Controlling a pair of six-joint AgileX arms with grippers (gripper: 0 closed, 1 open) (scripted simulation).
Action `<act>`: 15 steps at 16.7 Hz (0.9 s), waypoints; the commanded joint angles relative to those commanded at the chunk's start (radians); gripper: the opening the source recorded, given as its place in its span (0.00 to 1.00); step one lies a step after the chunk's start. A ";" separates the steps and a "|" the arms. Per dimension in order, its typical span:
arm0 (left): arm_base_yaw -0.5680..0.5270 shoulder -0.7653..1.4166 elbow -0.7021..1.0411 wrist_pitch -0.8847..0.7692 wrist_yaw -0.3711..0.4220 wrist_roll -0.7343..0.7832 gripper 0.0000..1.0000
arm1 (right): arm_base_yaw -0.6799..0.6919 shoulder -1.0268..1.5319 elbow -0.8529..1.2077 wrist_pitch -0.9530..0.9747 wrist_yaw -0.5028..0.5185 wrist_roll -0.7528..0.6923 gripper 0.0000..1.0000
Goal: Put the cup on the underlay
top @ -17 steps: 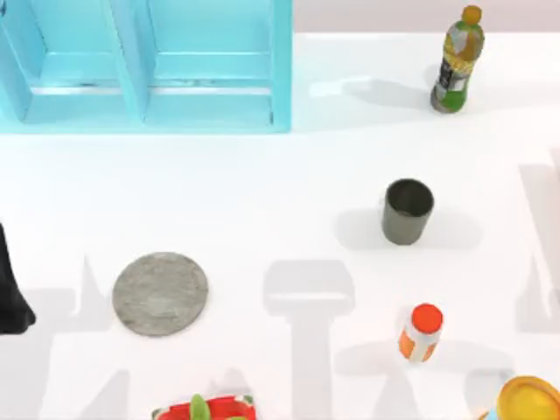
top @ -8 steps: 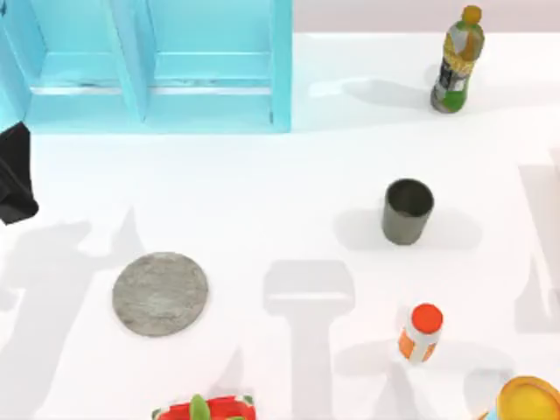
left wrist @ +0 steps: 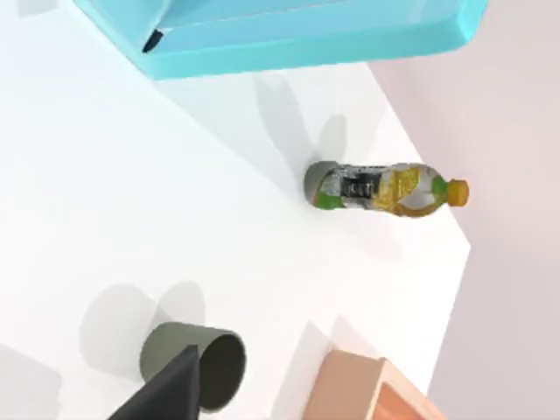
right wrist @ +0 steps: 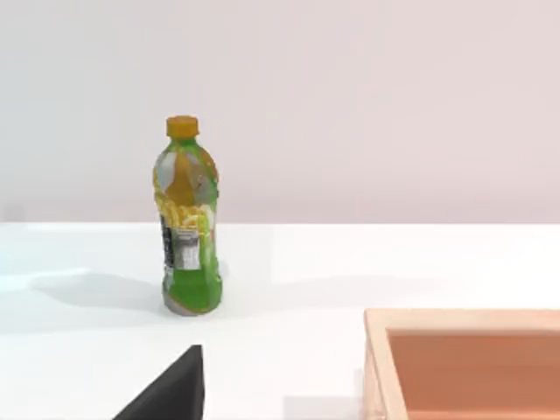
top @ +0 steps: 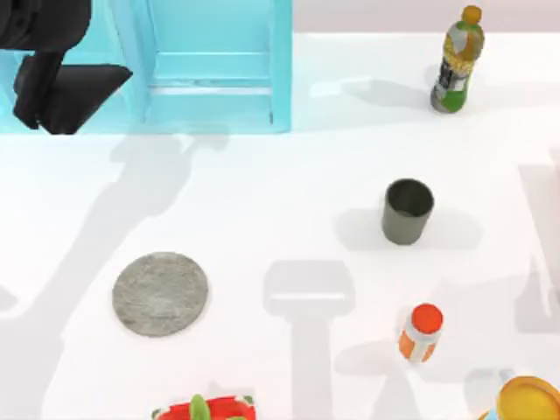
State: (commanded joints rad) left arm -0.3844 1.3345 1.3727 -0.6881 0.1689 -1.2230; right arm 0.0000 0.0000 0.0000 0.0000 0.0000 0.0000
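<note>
Cup [top: 408, 211] dk grey-olive, upright; underlay [top: 160, 293] mottled grey.

White table [top: 262, 192], cup [top: 407, 211], underlay [top: 160, 293], green bottle [top: 458, 59], orange-capped bottle [top: 421, 333]

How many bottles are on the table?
2. A tall green drink bottle stands at the far right; a small orange-capped bottle stands near the front right, in front of the cup. Others could be out of view.

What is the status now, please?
Left gripper over the blue shelf, holding nothing. Cup upright, apart from the underlay. Path between them clear.
</note>
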 joint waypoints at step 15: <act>-0.366 1.181 1.228 -0.731 0.046 -1.065 1.00 | 0.000 0.000 0.000 0.000 0.000 0.000 1.00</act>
State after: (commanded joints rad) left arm -0.7506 2.5156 2.6010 -1.4195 0.2153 -2.2876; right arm 0.0000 0.0000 0.0000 0.0000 0.0000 0.0000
